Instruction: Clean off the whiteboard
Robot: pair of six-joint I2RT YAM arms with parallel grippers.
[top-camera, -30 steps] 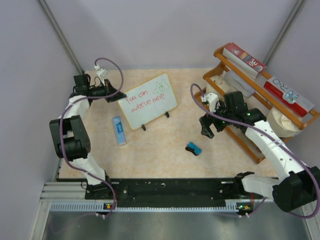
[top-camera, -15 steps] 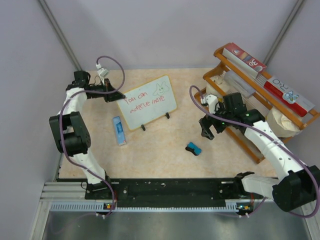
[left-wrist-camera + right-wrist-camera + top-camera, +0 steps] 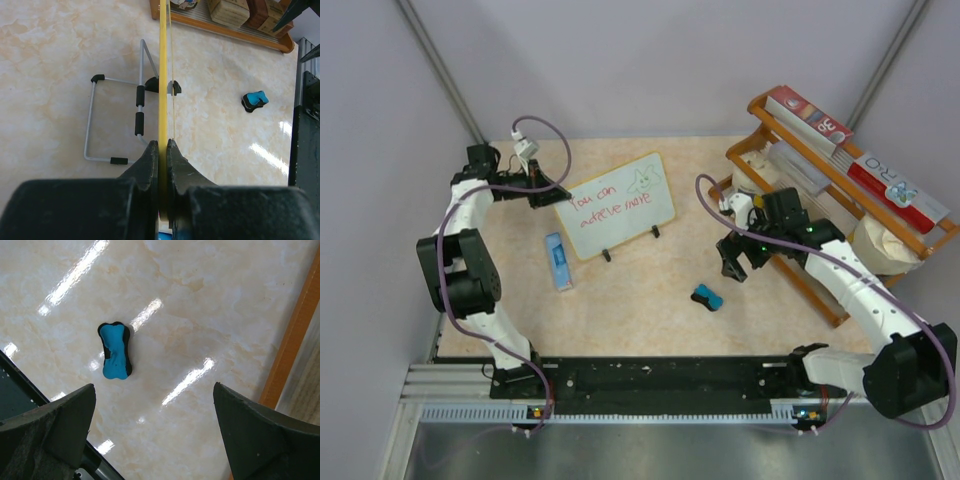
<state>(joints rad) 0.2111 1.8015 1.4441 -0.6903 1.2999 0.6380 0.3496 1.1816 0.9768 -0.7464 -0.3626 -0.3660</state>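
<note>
Left pincer (image 3: 162, 145) is clamped on the whiteboard (image 3: 620, 203) at its left edge. In our left wrist view both fingers (image 3: 150, 160) squeeze the yellow frame edge-on, with no gap showing. We see the board standing on the table (image 3: 650, 320), leaning back on a wire prop (image 3: 90, 125) behind it, with two black feet (image 3: 607, 255) along its near edge. Its face carries red handwriting and a small green doodle in the far-right corner, so nothing is wiped yet. Blue marker box (image 3: 558, 261) lies flat just off the board's near-left corner, close to it but not touching. Eraser (image 3: 115, 356), blue on a black base, sits on the table to the near right of the board and well apart from it. We see nothing touching the eraser. Right pincer (image 3: 732, 258) hangs right of the board and a bit farther from it than the eraser. Its jaws are spread wide and hold nothing. In our right wrist view the eraser shows on the table below, between the two fingers. Wooden rack (image 3: 800, 275) stands farthest right of the board and holds boxes and other items. The right arm reaches out alongside it.
</note>
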